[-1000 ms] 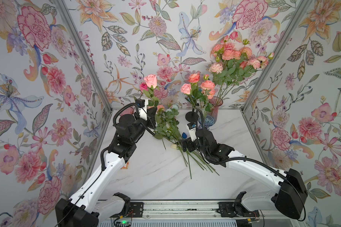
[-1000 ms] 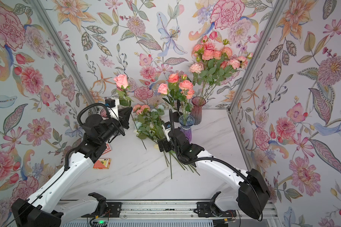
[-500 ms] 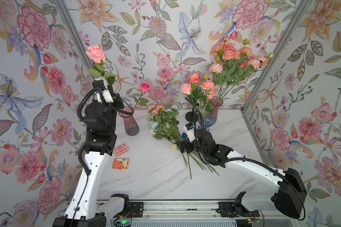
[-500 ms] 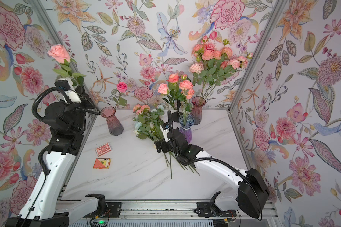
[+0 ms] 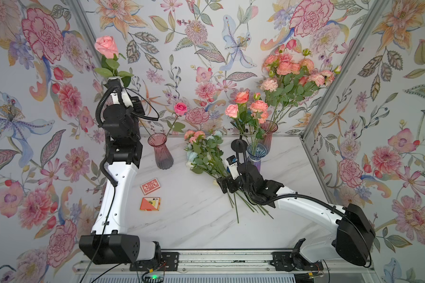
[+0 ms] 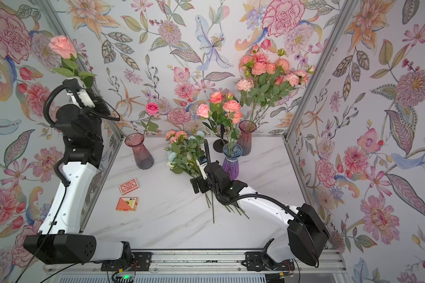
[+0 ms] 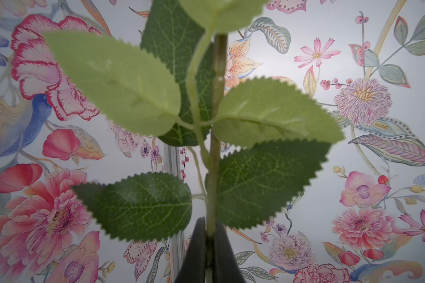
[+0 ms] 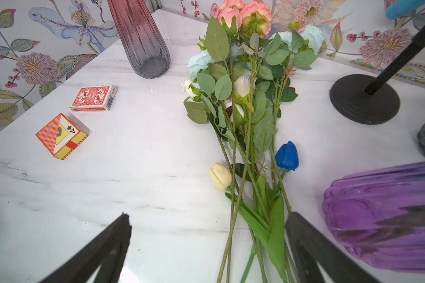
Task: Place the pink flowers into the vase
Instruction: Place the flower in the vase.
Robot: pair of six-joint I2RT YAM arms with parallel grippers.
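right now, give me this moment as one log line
left gripper: shut on pink rose, held high | right gripper: open, low over mixed bunch stems

bright, even light; soft shadows

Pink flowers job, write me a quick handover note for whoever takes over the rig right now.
Left gripper: shut on a pink rose, raised high by the left wall.
Right gripper: open, low over the stems of the bundle lying on the table.
Done: pink flowers stand in the left vase, purple vase and back vase.
Left: vase the held rose, then the bundle's pink blooms; leave white and pale-blue ones.
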